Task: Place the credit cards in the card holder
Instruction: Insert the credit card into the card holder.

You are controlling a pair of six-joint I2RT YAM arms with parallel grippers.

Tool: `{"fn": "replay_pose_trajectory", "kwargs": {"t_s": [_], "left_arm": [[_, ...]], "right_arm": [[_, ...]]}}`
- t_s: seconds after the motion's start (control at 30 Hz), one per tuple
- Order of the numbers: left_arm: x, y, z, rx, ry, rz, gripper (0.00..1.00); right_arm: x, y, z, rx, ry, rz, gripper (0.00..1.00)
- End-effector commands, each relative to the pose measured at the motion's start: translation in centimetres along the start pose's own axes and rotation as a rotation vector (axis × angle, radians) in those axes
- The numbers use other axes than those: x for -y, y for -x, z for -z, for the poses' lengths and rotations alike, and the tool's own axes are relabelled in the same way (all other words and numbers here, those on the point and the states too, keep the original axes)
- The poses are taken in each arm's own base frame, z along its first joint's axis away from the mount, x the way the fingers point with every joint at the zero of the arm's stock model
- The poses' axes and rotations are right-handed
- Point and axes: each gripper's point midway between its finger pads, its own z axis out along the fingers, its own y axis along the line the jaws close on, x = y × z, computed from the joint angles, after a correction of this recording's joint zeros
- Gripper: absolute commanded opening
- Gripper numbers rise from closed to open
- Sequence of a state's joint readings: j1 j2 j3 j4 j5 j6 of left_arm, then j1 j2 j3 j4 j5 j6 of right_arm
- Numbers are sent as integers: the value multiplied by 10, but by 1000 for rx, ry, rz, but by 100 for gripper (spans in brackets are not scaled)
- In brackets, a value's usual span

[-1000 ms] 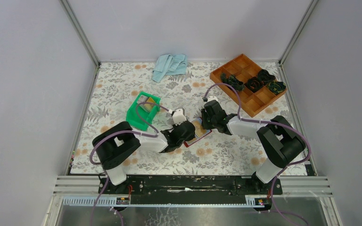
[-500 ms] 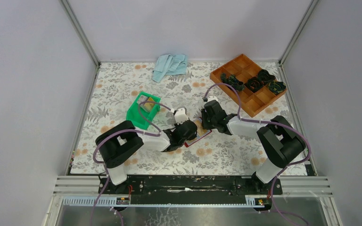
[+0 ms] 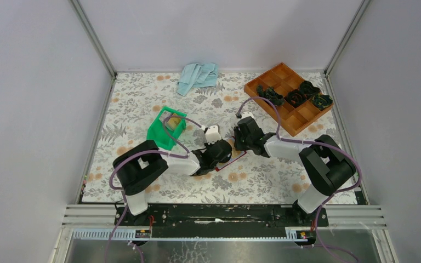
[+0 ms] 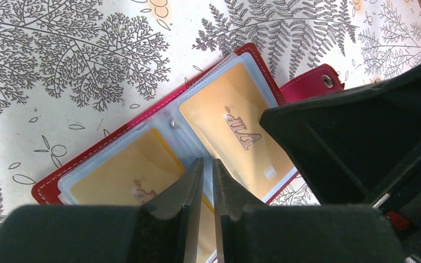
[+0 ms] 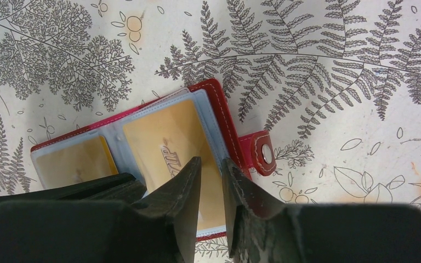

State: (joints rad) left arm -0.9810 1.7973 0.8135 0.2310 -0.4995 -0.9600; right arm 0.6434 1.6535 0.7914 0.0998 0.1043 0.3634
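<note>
On the left of the fern-printed table cover a green bin stands with something yellowish inside it, too small to name, and behind it near the back wall lies a crumpled pale blue cloth. The left gripper reaches in low from the left at the middle of the table. In its wrist view its fingers stand almost together with only a thin slit between them, over the middle of the card holder. I cannot tell whether they pinch a card or a sleeve. The card holder lies open and flat between the two grippers, with a dark red border around pale blue-grey clear sleeves. One of the gold credit cards sits in the left sleeve, and a second gold card marked VIP sits in the right sleeve. The snap tab sticks out from the right edge onto the table. The right gripper comes in from the right, just beside the left one. Its fingers stand a little apart over the VIP card's right edge, and I cannot tell whether they clamp anything. At the far right an orange compartment tray holds several dark bundles, well apart from the holder.
</note>
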Motion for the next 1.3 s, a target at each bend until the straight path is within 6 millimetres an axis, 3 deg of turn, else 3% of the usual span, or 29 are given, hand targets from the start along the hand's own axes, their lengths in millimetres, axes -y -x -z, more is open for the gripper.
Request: {"fn": "replay_pose_trajectory", "kwargs": {"t_s": [0.0, 0.07, 0.13, 0.4, 0.83, 1.27], "left_arm": [[-5, 9, 4, 30, 31, -42, 20], [-7, 15, 10, 46, 31, -40, 22], [-7, 21, 16, 59, 27, -38, 24], [-11, 31, 36, 84, 11, -3, 28], [-54, -8, 60, 4, 93, 4, 28], [-57, -31, 52, -48, 106, -9, 28]], "right_arm": [[29, -60, 8, -194, -100, 39, 31], [29, -59, 8, -191, -98, 39, 42], [27, -50, 12, -163, -92, 36, 46], [27, -48, 15, -154, -90, 39, 46], [19, -57, 13, -179, -35, 25, 44], [10, -55, 16, -168, 13, 14, 32]]}}
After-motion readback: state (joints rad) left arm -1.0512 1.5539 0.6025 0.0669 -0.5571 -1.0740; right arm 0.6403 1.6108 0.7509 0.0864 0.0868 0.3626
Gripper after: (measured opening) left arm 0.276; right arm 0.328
